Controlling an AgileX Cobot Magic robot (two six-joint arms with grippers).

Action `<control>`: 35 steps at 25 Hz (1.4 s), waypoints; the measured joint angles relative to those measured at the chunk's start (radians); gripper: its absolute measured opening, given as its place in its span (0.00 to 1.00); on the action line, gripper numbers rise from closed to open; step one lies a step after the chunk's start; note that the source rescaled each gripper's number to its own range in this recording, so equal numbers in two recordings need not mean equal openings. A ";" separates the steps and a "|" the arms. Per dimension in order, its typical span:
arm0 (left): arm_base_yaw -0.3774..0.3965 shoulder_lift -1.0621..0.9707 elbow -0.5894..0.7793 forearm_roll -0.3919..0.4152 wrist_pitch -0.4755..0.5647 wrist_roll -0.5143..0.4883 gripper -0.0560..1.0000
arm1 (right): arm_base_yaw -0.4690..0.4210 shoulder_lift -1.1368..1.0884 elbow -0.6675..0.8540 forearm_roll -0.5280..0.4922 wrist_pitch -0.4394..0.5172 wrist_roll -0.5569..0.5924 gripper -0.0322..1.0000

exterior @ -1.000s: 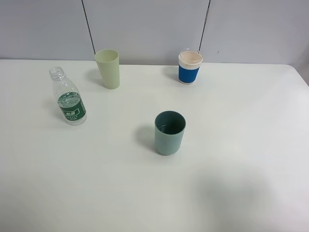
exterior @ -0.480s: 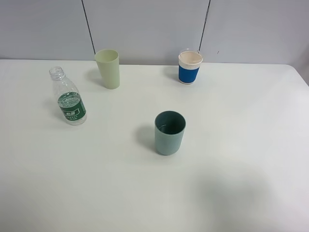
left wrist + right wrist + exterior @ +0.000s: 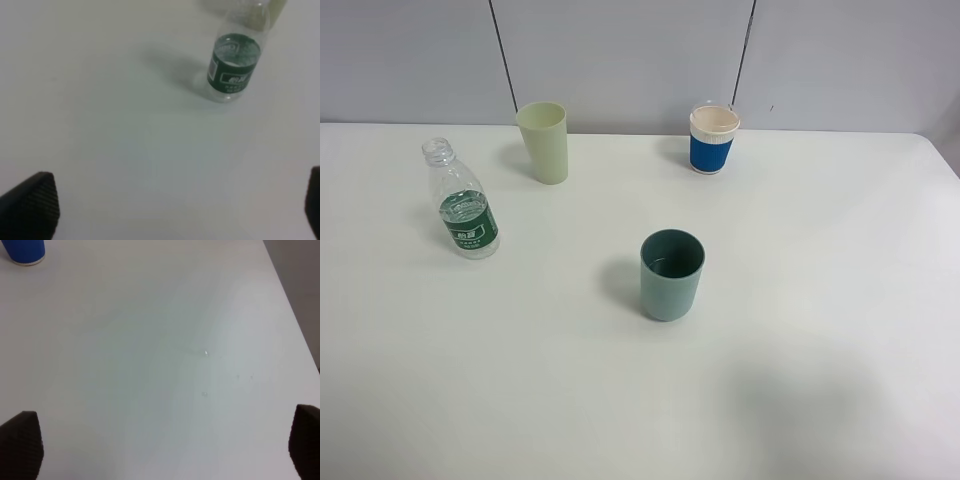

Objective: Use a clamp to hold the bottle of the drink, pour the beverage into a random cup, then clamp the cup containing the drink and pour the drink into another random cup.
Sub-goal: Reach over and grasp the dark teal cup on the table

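Note:
A clear, uncapped bottle (image 3: 461,205) with a green label stands at the left of the white table (image 3: 820,260); it also shows in the left wrist view (image 3: 234,64). A dark teal cup (image 3: 671,274) stands in the middle with a little liquid in it. A pale green cup (image 3: 544,141) stands at the back left. A blue and white paper cup (image 3: 713,138) stands at the back right, and its base shows in the right wrist view (image 3: 23,251). My left gripper (image 3: 172,200) is open, well short of the bottle. My right gripper (image 3: 162,442) is open over bare table. Neither arm shows in the exterior view.
A grey panelled wall (image 3: 620,50) runs behind the table. The table's right edge (image 3: 292,315) shows in the right wrist view. A soft shadow lies on the table at the front right (image 3: 800,400).

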 joint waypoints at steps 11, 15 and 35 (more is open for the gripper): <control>0.000 0.000 0.000 0.000 0.000 0.000 1.00 | 0.000 0.000 0.000 0.000 0.000 0.000 1.00; 0.000 0.000 0.000 0.000 0.000 0.000 1.00 | 0.000 0.000 0.000 0.000 0.000 0.000 1.00; 0.000 0.000 0.000 0.000 0.000 0.000 1.00 | 0.000 0.299 -0.085 0.028 -0.155 0.026 1.00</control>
